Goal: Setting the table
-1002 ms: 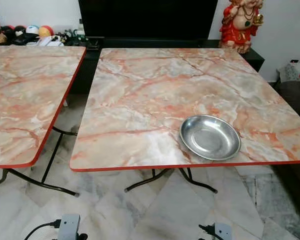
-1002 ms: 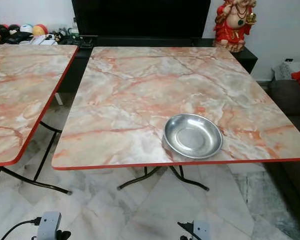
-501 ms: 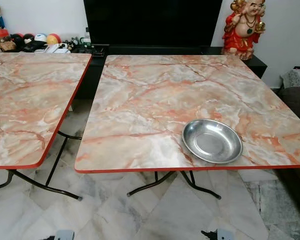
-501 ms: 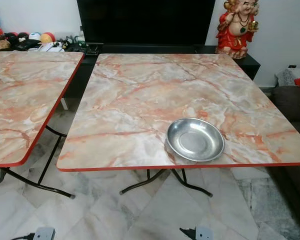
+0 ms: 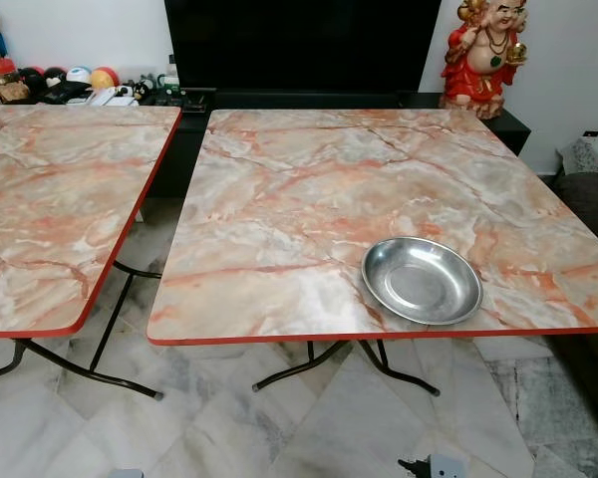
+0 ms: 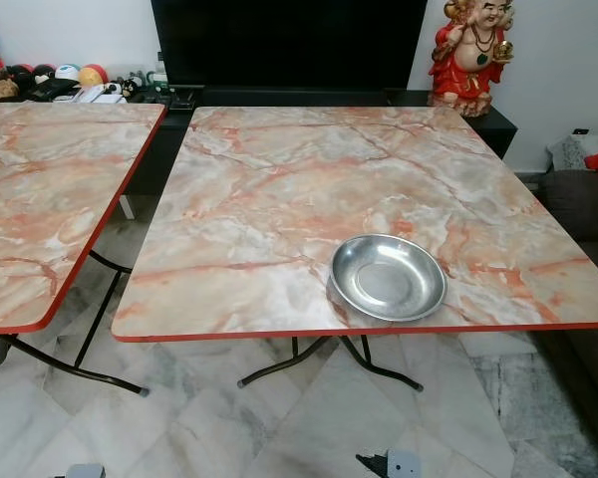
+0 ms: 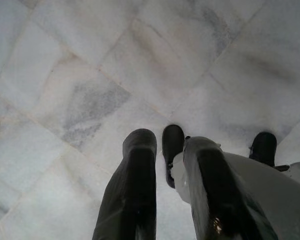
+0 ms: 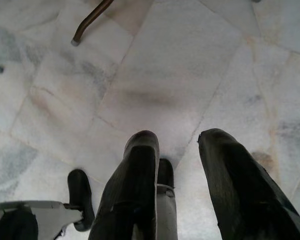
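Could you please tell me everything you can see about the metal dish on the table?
The metal dish is a round, shallow bowl of shiny silver metal, probably steel, with a wide sloping rim and a flat bottom. It is empty and sits upright and level. It rests on the marble-patterned table, near the red front edge and toward the table's right side. Nothing but the tabletop touches it.

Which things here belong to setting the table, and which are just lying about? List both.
Job:
- steel bowl, near the front edge
- right-hand marble table it sits on
- left gripper and right gripper, both over the floor

Lying about:
- red figurine
- balls and clutter
- second table
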`<state>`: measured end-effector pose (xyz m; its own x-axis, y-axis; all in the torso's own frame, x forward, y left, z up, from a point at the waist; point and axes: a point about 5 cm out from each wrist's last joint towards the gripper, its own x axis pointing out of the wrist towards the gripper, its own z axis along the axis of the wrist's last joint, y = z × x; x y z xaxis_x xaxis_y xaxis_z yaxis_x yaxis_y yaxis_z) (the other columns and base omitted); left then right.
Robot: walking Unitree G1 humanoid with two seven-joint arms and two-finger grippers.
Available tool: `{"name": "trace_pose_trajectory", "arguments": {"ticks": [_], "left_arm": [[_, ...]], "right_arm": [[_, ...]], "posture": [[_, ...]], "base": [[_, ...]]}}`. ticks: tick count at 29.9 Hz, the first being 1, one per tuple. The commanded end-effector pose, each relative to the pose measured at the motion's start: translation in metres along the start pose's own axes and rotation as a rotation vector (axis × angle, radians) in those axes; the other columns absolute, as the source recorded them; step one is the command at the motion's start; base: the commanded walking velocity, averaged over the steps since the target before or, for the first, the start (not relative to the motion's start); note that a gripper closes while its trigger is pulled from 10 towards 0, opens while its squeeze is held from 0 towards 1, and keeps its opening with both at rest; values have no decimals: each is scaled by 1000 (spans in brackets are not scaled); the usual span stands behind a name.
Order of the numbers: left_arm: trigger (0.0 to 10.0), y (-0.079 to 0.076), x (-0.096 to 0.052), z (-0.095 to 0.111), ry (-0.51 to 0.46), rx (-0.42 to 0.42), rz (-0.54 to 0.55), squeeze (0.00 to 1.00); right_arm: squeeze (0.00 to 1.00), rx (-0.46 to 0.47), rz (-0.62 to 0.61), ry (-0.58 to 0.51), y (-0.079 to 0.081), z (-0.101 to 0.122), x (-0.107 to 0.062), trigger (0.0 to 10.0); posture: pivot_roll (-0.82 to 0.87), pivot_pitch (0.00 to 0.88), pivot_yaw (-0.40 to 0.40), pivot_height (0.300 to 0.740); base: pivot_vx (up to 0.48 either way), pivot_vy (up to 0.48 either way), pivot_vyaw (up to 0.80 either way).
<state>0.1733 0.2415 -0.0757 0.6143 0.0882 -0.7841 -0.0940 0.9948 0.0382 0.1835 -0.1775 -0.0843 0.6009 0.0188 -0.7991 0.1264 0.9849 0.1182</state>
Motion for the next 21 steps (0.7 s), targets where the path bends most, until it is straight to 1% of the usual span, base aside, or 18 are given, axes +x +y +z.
{"name": "trace_pose_trajectory", "arguments": {"ticks": [1, 6, 11, 15, 17, 21], "left_arm": [[10000, 1, -2, -11, 31, -14, 9, 0], [10000, 2, -2, -8, 23, -16, 15, 0], [10000, 3, -2, -6, 20, -18, 22, 0], [10000, 0, -1, -6, 14, -21, 19, 0], [10000, -2, -1, -6, 12, -19, 15, 0], [10000, -6, 0, -3, 3, -7, 4, 0]], "right_arm": [[0, -15, -3, 15, -1, -6, -1, 10000], [0, -22, -5, 22, -2, -8, -2, 10000], [0, -39, 9, 18, 1, -6, -1, 10000], [0, -42, 11, 12, 1, -2, 0, 10000], [0, -18, 5, 18, 1, -3, 0, 10000], [0, -26, 5, 17, 1, -2, 0, 10000]], "posture": [[62, 67, -25, 740], [61, 55, -29, 740], [65, 45, -33, 740], [66, 29, -34, 740], [63, 23, -32, 740], [67, 19, -35, 740]], "base": [[0, 0, 800], [0, 0, 800], [0, 0, 800], [0, 0, 800], [0, 0, 0], [0, 0, 0]]}}
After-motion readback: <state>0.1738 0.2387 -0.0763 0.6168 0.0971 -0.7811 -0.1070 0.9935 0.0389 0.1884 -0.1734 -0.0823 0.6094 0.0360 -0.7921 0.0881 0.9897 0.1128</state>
